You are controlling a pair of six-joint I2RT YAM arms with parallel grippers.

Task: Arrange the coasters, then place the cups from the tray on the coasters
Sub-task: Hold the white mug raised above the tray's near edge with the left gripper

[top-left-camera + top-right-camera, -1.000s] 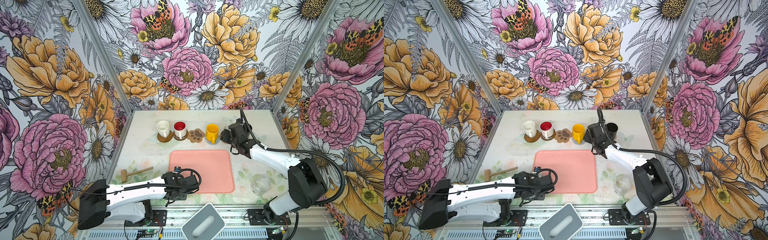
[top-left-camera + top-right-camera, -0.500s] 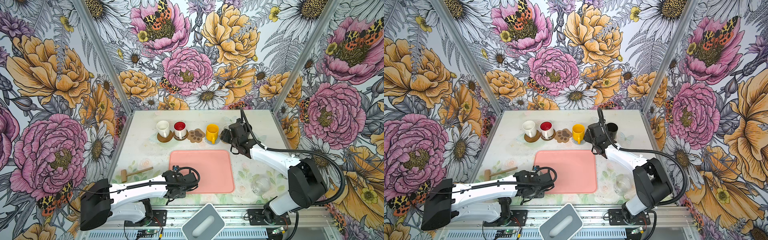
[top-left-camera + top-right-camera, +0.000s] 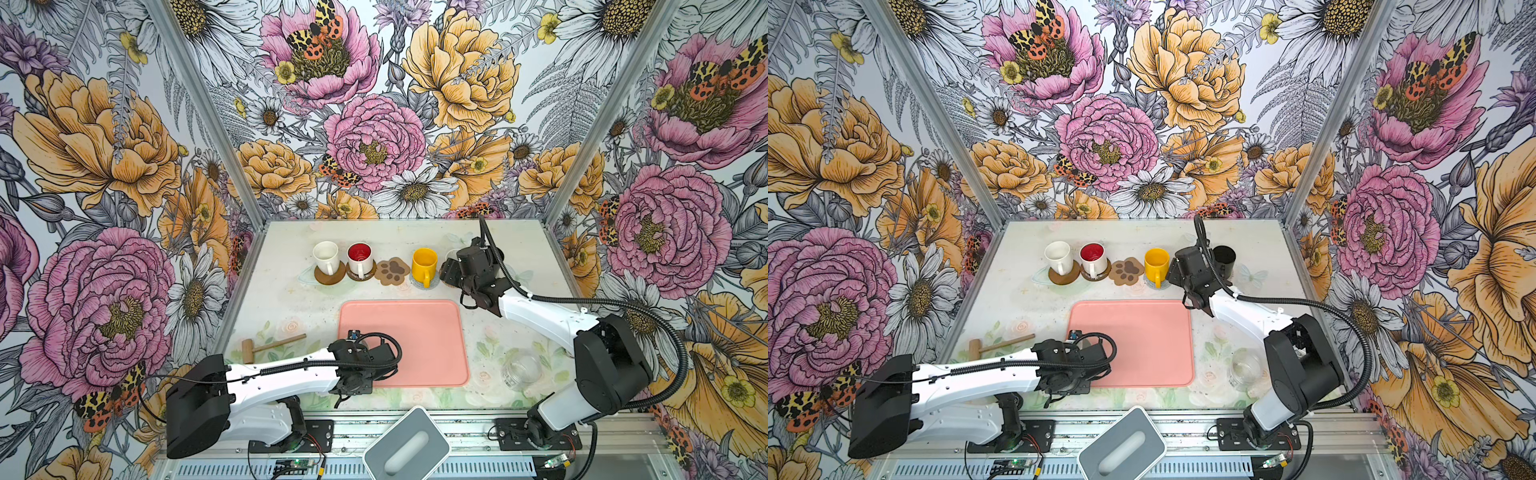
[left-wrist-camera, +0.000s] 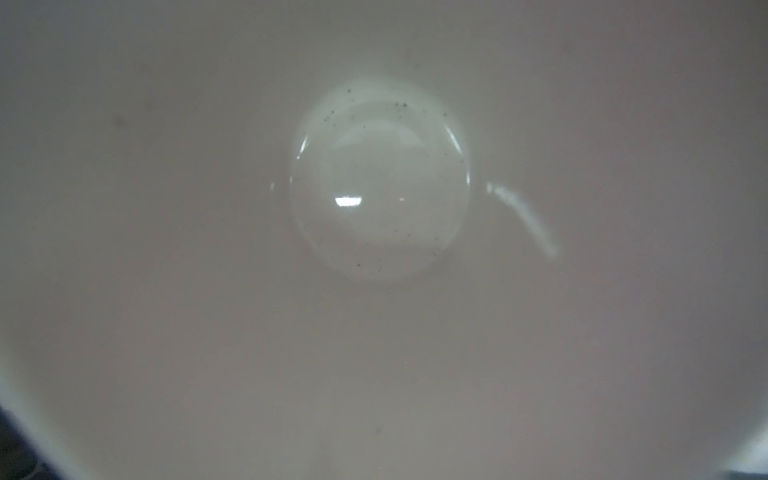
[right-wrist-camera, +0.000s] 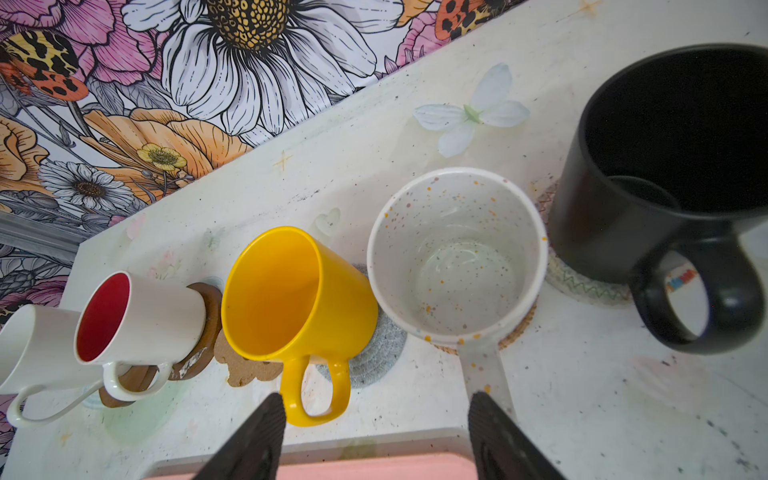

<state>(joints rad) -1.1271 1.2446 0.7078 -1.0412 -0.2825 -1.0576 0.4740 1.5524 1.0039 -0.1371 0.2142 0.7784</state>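
- While five cups already stand on coasters [image 3: 330,277] along the 12 o'clock side of the table [image 3: 291,299], one placement is left, as I judge it. The white cup [image 3: 326,257], red-lined cup [image 3: 360,257], yellow cup [image 3: 424,264], speckled cup [image 5: 457,249] and black cup [image 3: 1224,259] each have a mat.
- Between the red-lined and yellow cups, the paw-print coaster [image 3: 392,271] lies bare.
- At the 7 o'clock corner of the tray [image 3: 415,324] hangs the left gripper [image 3: 376,359]. Its wrist camera stares straight into the pale bowl of the sixth cup [image 4: 380,183], which must be right under it. Whether the jaws have closed on it, I cannot tell.
- Just past the tray's 1 o'clock corner, the right gripper [image 5: 376,399] hovers with fingers spread and nothing between them.
- Room is tight at the bare coaster, with a cup close on each side and both handles pointing toward 6 o'clock. The rest of the tray looks bare.
- At the tray's 4 o'clock the glass jar [image 3: 521,370], and at 8 o'clock the wooden mallet [image 3: 266,347], lie off the likely path.
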